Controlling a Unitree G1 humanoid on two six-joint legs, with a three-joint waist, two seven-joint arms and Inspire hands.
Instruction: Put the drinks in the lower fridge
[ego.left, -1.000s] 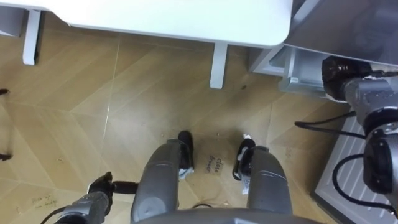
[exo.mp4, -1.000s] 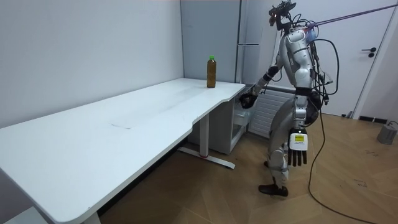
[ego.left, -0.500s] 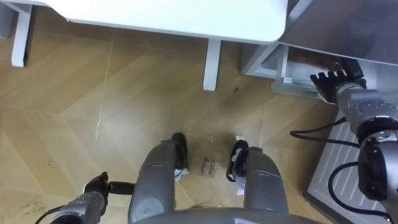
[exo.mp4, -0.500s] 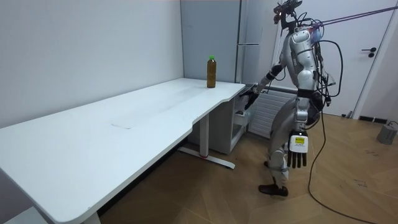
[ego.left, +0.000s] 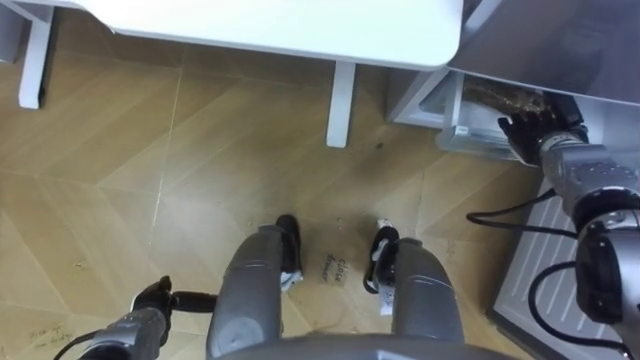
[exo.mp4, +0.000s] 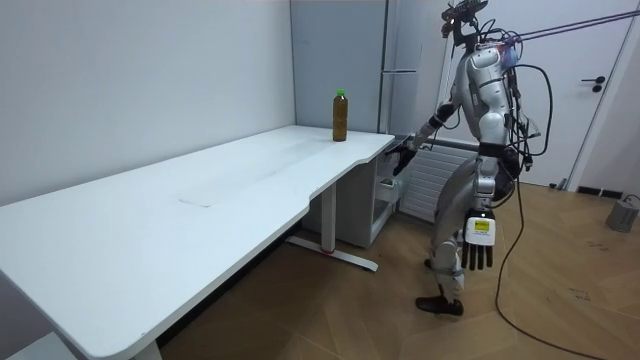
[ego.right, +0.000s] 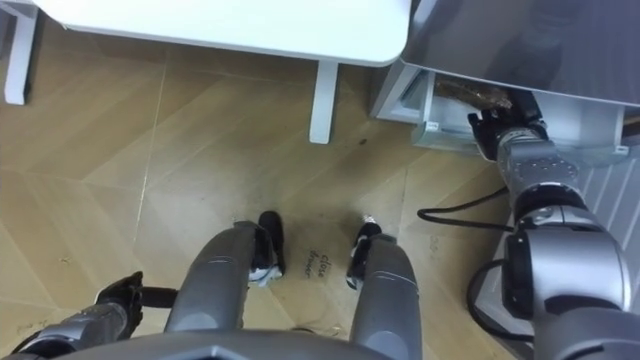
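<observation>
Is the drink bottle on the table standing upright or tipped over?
Upright. In the room view the bottle stands on its base at the far corner of the white table, green cap on top.

Bright, even indoor light from overhead, soft and diffuse, white table (exo.mp4: 200, 205) lit flat to its far edge, bottle (exo.mp4: 340, 115) casting barely any shadow on the tabletop, dimmer shade beneath the tabletop, pale sheen on the wooden floor (ego.left: 150, 190), no hard glare
</observation>
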